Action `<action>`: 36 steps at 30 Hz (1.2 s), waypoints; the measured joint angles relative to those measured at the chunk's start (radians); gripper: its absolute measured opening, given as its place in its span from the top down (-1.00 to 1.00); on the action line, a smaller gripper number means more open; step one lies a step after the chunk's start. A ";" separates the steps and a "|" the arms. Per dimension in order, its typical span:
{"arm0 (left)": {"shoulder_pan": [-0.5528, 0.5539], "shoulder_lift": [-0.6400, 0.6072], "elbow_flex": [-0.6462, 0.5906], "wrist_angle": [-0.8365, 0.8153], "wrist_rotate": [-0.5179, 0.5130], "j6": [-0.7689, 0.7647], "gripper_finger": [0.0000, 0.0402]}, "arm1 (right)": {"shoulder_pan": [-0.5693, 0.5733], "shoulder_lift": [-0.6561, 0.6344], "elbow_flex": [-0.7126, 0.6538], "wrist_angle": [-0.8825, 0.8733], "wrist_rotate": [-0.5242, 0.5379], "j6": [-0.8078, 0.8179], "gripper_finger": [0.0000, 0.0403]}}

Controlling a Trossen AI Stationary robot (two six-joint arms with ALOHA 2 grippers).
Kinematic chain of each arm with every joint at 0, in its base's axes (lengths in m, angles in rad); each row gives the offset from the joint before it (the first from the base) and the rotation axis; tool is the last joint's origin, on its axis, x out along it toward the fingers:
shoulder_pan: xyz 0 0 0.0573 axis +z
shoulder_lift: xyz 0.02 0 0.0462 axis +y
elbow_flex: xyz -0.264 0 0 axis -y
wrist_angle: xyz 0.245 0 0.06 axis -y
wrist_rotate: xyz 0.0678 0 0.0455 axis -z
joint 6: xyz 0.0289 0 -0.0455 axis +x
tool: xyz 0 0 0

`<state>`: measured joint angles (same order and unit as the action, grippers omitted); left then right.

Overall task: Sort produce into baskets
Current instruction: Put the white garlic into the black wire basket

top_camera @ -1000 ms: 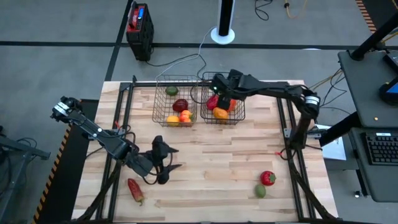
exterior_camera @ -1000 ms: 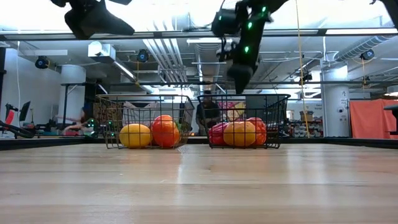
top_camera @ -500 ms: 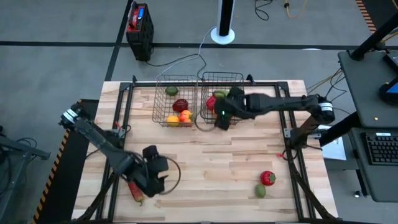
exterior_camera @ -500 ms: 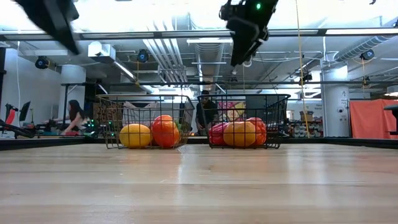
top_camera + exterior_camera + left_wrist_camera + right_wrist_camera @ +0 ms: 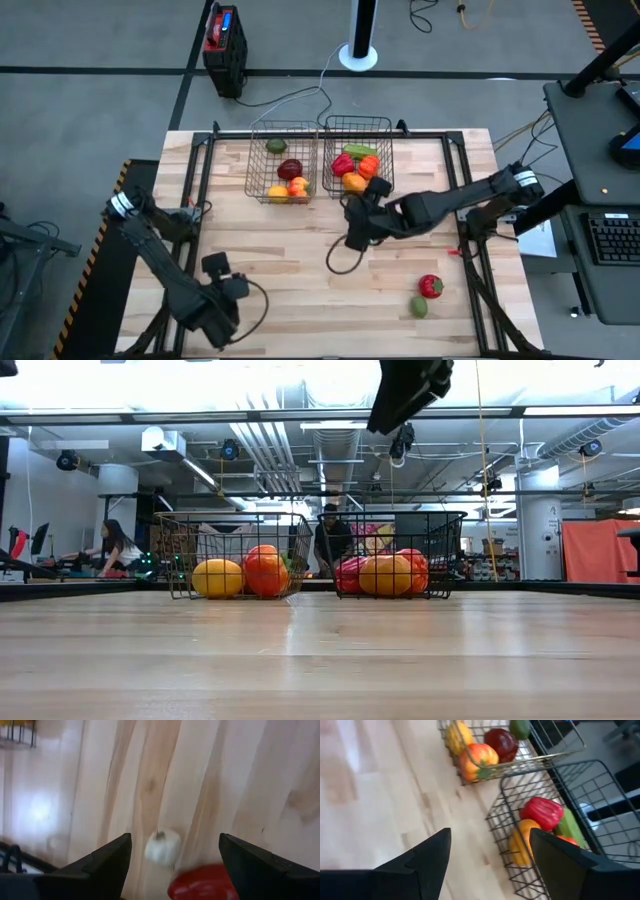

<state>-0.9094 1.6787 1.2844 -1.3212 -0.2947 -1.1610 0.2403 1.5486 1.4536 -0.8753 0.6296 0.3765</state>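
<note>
Both arms have been swinging away from where they stood a second ago: the right gripper (image 5: 352, 240) has left the baskets for the frame's centre, and the left gripper (image 5: 222, 318) has dropped to the lower left. Both are showing wide, empty fingers. The left one is hanging over a white garlic bulb (image 5: 162, 847) and a red pepper (image 5: 202, 882). The left basket (image 5: 259, 161) and right basket (image 5: 385, 170) are sitting side by side at upper centre, holding produce. A red fruit (image 5: 430, 286) and a green one (image 5: 418, 307) are lying at lower right on the table (image 5: 320, 290).
</note>
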 joint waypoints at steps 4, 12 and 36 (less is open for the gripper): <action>-0.030 -0.044 -0.052 0.005 0.002 -0.060 -0.40 | 0.038 0.000 0.000 0.027 0.001 0.013 -0.33; -0.053 -0.156 -0.269 0.201 0.001 -0.075 -0.40 | 0.061 0.000 0.000 0.043 0.002 0.010 -0.36; -0.070 -0.165 -0.438 0.359 0.078 -0.152 -0.40 | 0.061 0.013 -0.002 0.043 0.002 0.017 -0.38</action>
<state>-0.9791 1.5138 0.8464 -0.9622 -0.2165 -1.3125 0.3016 1.5616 1.4517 -0.8322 0.6319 0.3939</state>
